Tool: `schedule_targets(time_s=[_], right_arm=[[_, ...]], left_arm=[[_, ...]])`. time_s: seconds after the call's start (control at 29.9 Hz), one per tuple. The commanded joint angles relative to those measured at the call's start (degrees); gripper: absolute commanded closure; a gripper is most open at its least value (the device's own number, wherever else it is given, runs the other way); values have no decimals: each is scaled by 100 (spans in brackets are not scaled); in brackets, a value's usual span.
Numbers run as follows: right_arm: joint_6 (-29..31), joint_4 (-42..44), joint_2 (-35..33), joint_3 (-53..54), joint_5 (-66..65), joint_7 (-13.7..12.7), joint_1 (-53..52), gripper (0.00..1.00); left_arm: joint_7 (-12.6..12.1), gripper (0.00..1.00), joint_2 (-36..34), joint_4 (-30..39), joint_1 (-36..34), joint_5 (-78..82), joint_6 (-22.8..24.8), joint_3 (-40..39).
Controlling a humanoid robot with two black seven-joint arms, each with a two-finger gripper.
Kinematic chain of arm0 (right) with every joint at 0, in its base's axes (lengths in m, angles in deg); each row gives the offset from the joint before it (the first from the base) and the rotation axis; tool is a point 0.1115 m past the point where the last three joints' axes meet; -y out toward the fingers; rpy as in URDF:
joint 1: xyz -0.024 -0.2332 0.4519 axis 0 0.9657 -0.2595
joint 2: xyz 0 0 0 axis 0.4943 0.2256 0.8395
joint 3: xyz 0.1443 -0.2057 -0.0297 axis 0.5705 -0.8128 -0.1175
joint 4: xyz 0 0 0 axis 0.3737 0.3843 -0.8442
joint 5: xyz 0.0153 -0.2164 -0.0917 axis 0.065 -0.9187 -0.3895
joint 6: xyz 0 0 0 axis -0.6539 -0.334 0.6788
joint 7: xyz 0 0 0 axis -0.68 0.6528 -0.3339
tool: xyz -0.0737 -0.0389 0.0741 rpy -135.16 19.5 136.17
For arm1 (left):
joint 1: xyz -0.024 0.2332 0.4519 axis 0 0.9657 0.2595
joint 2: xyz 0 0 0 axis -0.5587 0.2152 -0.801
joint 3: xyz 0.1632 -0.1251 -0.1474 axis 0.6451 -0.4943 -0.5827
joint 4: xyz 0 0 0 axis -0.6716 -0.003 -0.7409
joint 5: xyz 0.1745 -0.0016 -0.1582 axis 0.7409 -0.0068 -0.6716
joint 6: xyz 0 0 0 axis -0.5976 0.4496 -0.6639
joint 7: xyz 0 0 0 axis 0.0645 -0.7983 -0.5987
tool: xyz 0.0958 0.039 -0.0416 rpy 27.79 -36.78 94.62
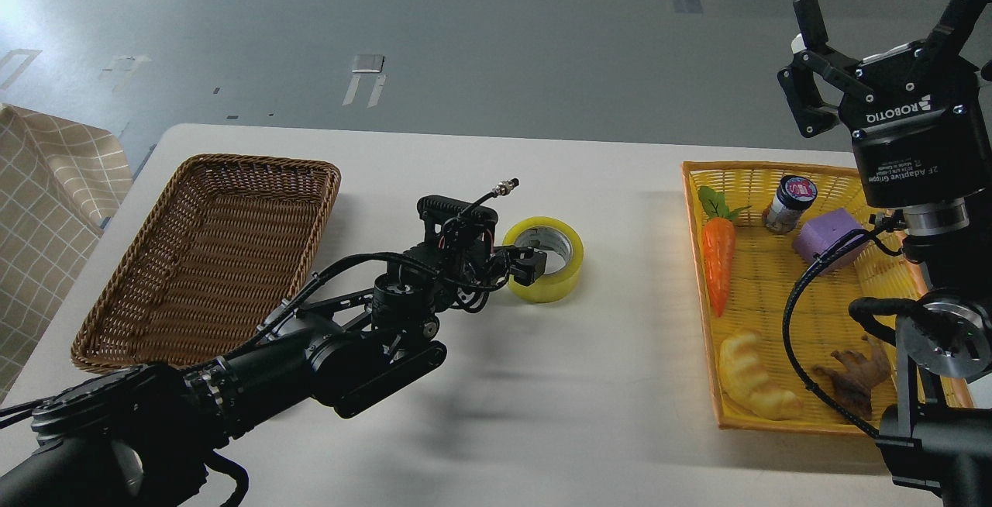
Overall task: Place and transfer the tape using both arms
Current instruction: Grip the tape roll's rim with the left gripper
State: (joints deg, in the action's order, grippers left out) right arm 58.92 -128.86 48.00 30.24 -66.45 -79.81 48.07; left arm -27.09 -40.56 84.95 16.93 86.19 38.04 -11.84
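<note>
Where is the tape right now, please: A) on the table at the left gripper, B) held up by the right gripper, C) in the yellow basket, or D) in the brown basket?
A: the tape sits on the table, with the left gripper at its wall.

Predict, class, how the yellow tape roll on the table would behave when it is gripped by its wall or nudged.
The tape lies flat on its side, so a nudge would probably slide it, not roll it. Its thick wound wall looks stiff, likely holding shape where the left pincer straddles it. The glossy surface may be slightly slippery.
</note>
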Motion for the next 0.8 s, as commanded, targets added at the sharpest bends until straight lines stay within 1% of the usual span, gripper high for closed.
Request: schedule_targets(time_s=[0.0,0.03,0.1,0.13,0.17,0.2,0.23,0.27,0.3,0.33,0.6,0.64,0.7,0.77], right_arm=[[0,0,-7,0,3,0,18,0],[0,8,-7,-9,-5,0,26,0],[0,9,1,-9,-5,9,53,0],[0,0,1,-9,-5,9,53,0],[0,8,-7,-9,-5,9,62,0],[0,0,-7,-9,3,0,70,0],[0,0,1,0,-5,9,88,0],[0,0,1,0,-5,9,97,0],[0,0,1,0,-5,9,97,0],[0,0,-7,0,-5,9,97,0],[0,26,-7,-9,-5,9,132,0],[0,26,1,-9,-5,9,141,0],[0,26,-7,-9,-5,9,149,0],[0,26,1,-9,-5,9,167,0]], left_arm=[[-15,23,3,-26,-1,-5,38,0],[-15,31,3,-26,-1,-5,47,0],[-15,40,3,-26,-9,-5,64,0],[-15,50,3,-26,-18,-5,91,0],[-15,58,3,-26,-18,-14,135,0],[-15,63,3,-26,-18,-14,152,0],[-15,71,3,-26,-18,-14,187,0],[-15,76,3,-26,-10,-23,214,-9],[-15,77,3,-26,-9,-23,214,-9],[-15,79,3,-26,-9,-23,223,-9],[-15,79,12,-8,-27,-58,232,-9],[-15,85,12,1,-27,-67,249,-9],[-15,100,12,53,-36,-75,371,-18],[-15,100,21,62,-27,-84,477,-18]])
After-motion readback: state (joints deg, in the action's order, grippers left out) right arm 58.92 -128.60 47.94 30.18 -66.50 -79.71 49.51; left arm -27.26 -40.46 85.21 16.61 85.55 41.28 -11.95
